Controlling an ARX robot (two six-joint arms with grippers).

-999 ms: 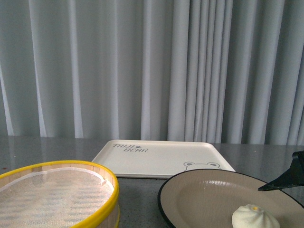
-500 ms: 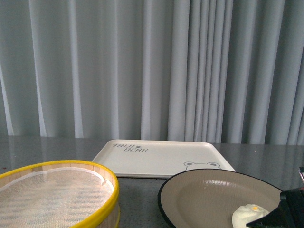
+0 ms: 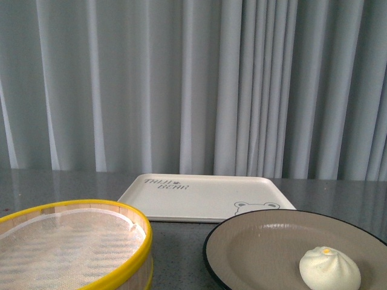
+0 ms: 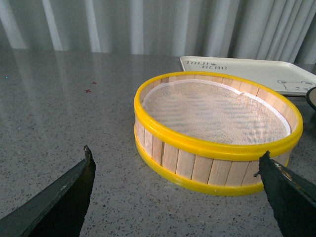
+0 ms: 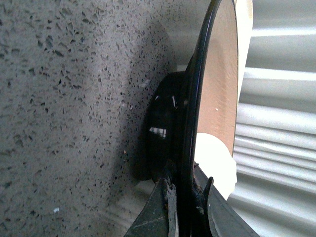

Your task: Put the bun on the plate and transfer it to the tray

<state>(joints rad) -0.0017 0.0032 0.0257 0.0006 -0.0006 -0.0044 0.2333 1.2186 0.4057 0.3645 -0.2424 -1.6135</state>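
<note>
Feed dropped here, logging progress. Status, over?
Left gripper open, facing bamboo steamer. Right gripper shut on plate rim. Bun on plate, not yet on tray. Nothing seen between plate and tray.

I count one bun (image 3: 329, 269), one plate (image 3: 254, 241), one tray (image 3: 199, 199) and one bamboo steamer (image 3: 72, 241) with a yellow rim, a single piece of each on the one grey speckled counter (image 4: 49, 98). Two grippers show, the left gripper (image 4: 177, 153) and the right gripper (image 5: 185, 197), each with two dark fingers (image 4: 64, 197). The tray carries one bear face (image 3: 257, 207) and one patch of lettering (image 3: 166, 184).
</note>
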